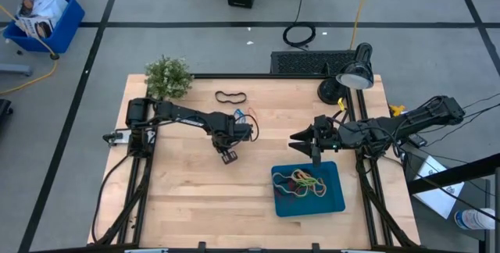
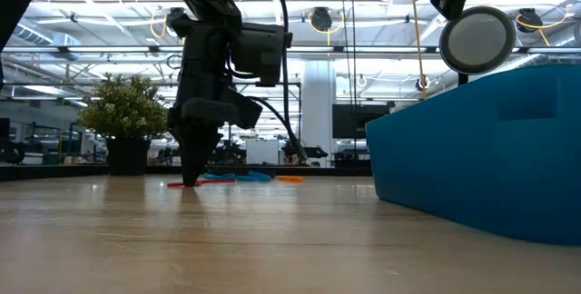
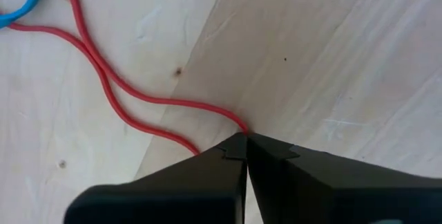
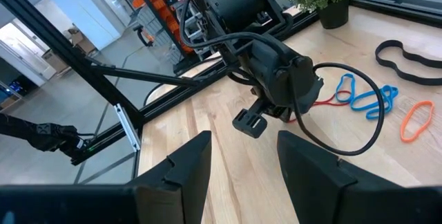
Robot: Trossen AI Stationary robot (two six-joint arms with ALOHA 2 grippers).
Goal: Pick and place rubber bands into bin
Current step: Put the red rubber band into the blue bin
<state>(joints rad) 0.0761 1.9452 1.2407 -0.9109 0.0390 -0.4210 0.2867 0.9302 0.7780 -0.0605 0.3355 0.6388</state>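
Observation:
My left gripper (image 3: 246, 138) points down at the table's middle (image 1: 237, 130), shut on one end of a red rubber band (image 3: 103, 79). The rest of this band lies flat on the wood. Blue rubber bands (image 4: 366, 97) and an orange one (image 4: 415, 121) lie just beyond it, and a black band (image 1: 230, 96) lies farther back. The teal bin (image 1: 333, 198) at the near right holds several bands (image 1: 303, 181). My right gripper (image 4: 238, 160) hovers open above the bin's far edge (image 1: 301, 138), with nothing between its fingers. My left gripper pinches the red band's looped end (image 3: 238, 123) between its two fingertips, coming from above and pointing down. The tips stand at the table surface (image 2: 190, 181). The band trails away from them in two slack strands that lie on the wood.
A potted plant (image 1: 167, 76) stands at the far left corner and a desk lamp (image 1: 353, 75) at the far right. Bare wood lies between the left gripper and the bin. A bright-blue crate (image 1: 43, 20) sits on the floor off the table.

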